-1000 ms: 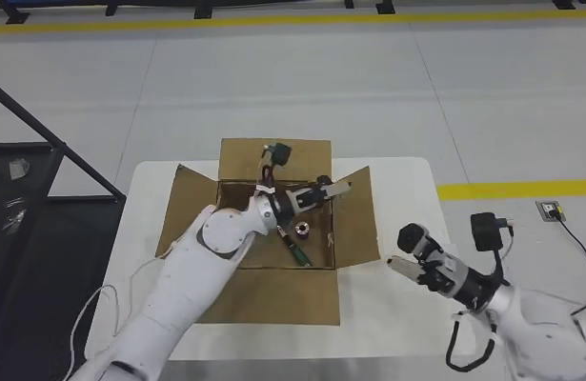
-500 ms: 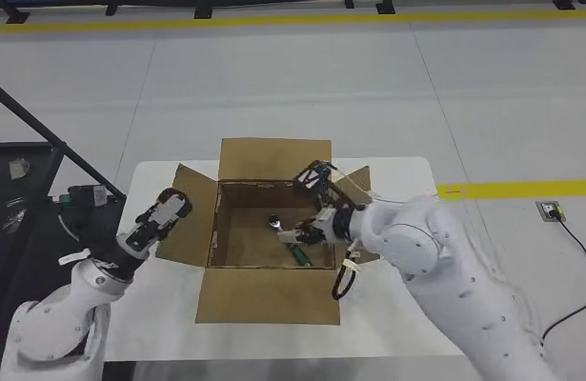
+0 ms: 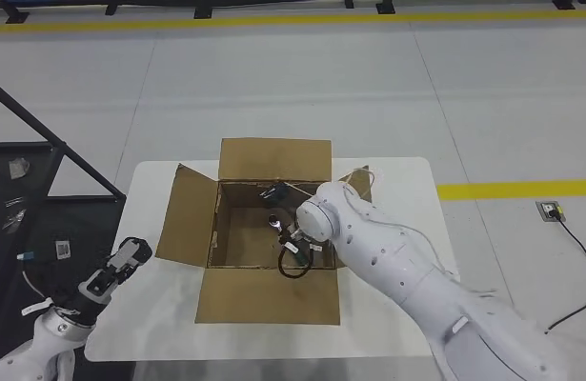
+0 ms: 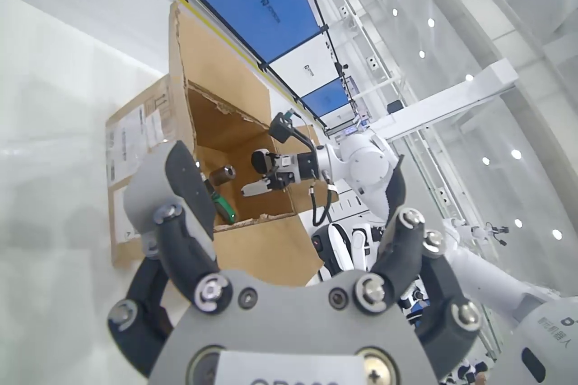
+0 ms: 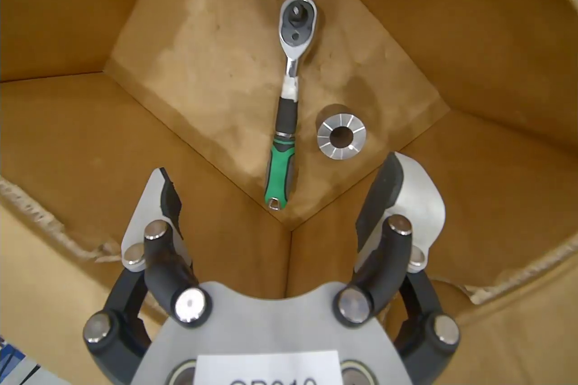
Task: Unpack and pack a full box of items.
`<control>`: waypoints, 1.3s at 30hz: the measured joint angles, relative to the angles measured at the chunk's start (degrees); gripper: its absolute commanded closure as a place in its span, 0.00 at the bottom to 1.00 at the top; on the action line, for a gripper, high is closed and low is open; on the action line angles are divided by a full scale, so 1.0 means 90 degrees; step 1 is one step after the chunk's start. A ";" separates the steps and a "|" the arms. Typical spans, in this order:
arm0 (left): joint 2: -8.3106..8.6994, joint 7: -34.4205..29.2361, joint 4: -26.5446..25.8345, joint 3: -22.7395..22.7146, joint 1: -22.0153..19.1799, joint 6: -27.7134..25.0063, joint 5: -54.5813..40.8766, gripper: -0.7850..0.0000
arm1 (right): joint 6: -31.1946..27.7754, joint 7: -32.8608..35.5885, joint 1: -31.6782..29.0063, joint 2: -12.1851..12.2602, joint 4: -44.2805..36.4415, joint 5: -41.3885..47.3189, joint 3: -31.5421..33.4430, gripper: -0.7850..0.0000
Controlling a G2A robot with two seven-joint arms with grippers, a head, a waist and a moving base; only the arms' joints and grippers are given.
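Pulled the left claw [image 3: 138,248] clear of the box [image 3: 273,158] and back to the left edge of the bench [image 3: 397,195], spread wide and holding nothing. Brought the right claw [image 5: 279,174] in over the box instead, likewise spread wide and empty, hanging above the wrench [image 5: 289,107] and the socket [image 5: 341,137] without touching either. Probably handed the unpacking to the right side, with no grasp made yet. Counted on the box floor, near a corner: one green-handled wrench and one metal socket, just beside each other. Counted besides: one box, two claws.
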 measured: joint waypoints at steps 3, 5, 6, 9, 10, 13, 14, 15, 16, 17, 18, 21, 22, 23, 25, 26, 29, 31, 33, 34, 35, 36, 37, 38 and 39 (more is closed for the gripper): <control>0.0011 -0.0079 0.0031 0.0086 -0.0048 -0.0040 -0.0041 0.00 | -0.0013 -0.0171 0.0139 -0.0329 0.0766 0.0084 -0.0132 0.00; 0.0011 -0.0079 0.0030 0.0085 -0.0048 -0.0040 -0.0042 0.00 | 0.0004 -0.0316 0.0212 -0.0521 0.1214 0.0128 -0.0168 0.00; 0.0011 -0.0077 0.0029 0.0084 -0.0047 -0.0039 -0.0042 0.00 | -0.0016 -0.0389 0.0237 -0.0592 0.1383 0.0170 -0.0168 0.01; 0.0011 -0.0076 0.0029 0.0082 -0.0046 -0.0038 -0.0041 0.00 | -0.0038 -0.0660 0.0293 -0.0802 0.1861 0.0207 -0.0182 0.02; 0.0011 -0.0076 0.0029 0.0082 -0.0046 -0.0038 -0.0040 0.00 | -0.0038 -0.0767 0.0299 -0.0873 0.2022 0.0220 -0.0182 0.03; 0.0011 -0.0076 0.0029 0.0082 -0.0046 -0.0038 -0.0040 0.00 | 0.0001 -0.1058 0.0291 -0.1024 0.2368 0.0244 -0.0167 0.00; 0.0011 -0.0074 0.0027 0.0085 -0.0045 -0.0034 -0.0038 0.00 | 0.0015 -0.1145 0.0286 -0.1061 0.2463 0.0260 -0.0155 0.01; 0.0011 -0.0067 0.0012 0.0104 -0.0038 -0.0015 -0.0017 0.00 | 0.0039 -0.1246 0.0283 -0.1095 0.2552 0.0265 -0.0144 0.07; 0.0017 -0.0080 -0.0022 0.0151 -0.0026 0.0025 0.0062 0.00 | 0.0070 -0.1383 0.0275 -0.1135 0.2662 0.0278 -0.0126 0.08; 0.0024 -0.0111 -0.0043 0.0192 -0.0024 0.0057 0.0154 0.00 | 0.0094 -0.1482 0.0267 -0.1161 0.2734 0.0294 -0.0109 0.07; 0.0031 -0.0146 -0.0059 0.0233 -0.0028 0.0086 0.0253 0.00 | 0.0118 -0.1569 0.0260 -0.1184 0.2795 0.0304 -0.0095 0.12; 0.0060 -0.0343 -0.0092 0.0401 -0.0083 0.0146 0.0512 0.00 | 0.0225 -0.1786 0.0239 -0.1250 0.2976 0.0328 -0.0048 0.03; 0.0071 -0.0416 -0.0096 0.0463 -0.0115 0.0156 0.0584 0.00 | 0.0254 -0.1846 0.0234 -0.1269 0.3041 0.0351 -0.0022 0.00; 0.0079 -0.0464 -0.0099 0.0509 -0.0134 0.0159 0.0623 0.00 | 0.0259 -0.1872 0.0231 -0.1281 0.3084 0.0376 0.0000 0.00; 0.0095 -0.0536 -0.0114 0.0596 -0.0169 0.0171 0.0705 0.00 | 0.0238 -0.1894 0.0223 -0.1303 0.3171 0.0409 0.0040 0.00; 0.0101 -0.0550 -0.0122 0.0630 -0.0178 0.0175 0.0735 0.00 | 0.0227 -0.1904 0.0216 -0.1310 0.3200 0.0404 0.0047 0.03; 0.0118 -0.0564 -0.0130 0.0716 -0.0202 0.0173 0.0790 0.00 | 0.0237 -0.1989 0.0180 -0.1328 0.3280 0.0389 0.0078 0.24; 0.0132 -0.0578 -0.0133 0.0759 -0.0212 0.0173 0.0801 0.00 | 0.0241 -0.2111 0.0152 -0.1329 0.3330 0.0424 0.0123 0.38; 0.0143 -0.0584 -0.0140 0.0784 -0.0215 0.0173 0.0822 0.00 | 0.0205 -0.2201 0.0130 -0.1325 0.3366 0.0442 0.0157 0.53; 0.0151 -0.0584 -0.0146 0.0797 -0.0215 0.0174 0.0841 0.00 | 0.0183 -0.2245 0.0119 -0.1320 0.3386 0.0448 0.0176 0.55; 0.0157 -0.0581 -0.0150 0.0806 -0.0213 0.0174 0.0852 0.00 | 0.0170 -0.2273 0.0110 -0.1316 0.3395 0.0452 0.0191 0.57; 0.0163 -0.0576 -0.0151 0.0812 -0.0212 0.0174 0.0858 0.00 | 0.0165 -0.2299 0.0100 -0.1313 0.3403 0.0454 0.0203 0.60; 0.0170 -0.0565 -0.0150 0.0817 -0.0210 0.0176 0.0863 0.00 | 0.0168 -0.2328 0.0087 -0.1310 0.3409 0.0447 0.0216 0.68; 0.0174 -0.0558 -0.0150 0.0821 -0.0208 0.0180 0.0865 0.00 | 0.0171 -0.2341 0.0080 -0.1309 0.3409 0.0442 0.0222 0.76; 0.0176 -0.0554 -0.0150 0.0822 -0.0208 0.0182 0.0866 0.00 | 0.0173 -0.2346 0.0077 -0.1309 0.3409 0.0440 0.0225 0.82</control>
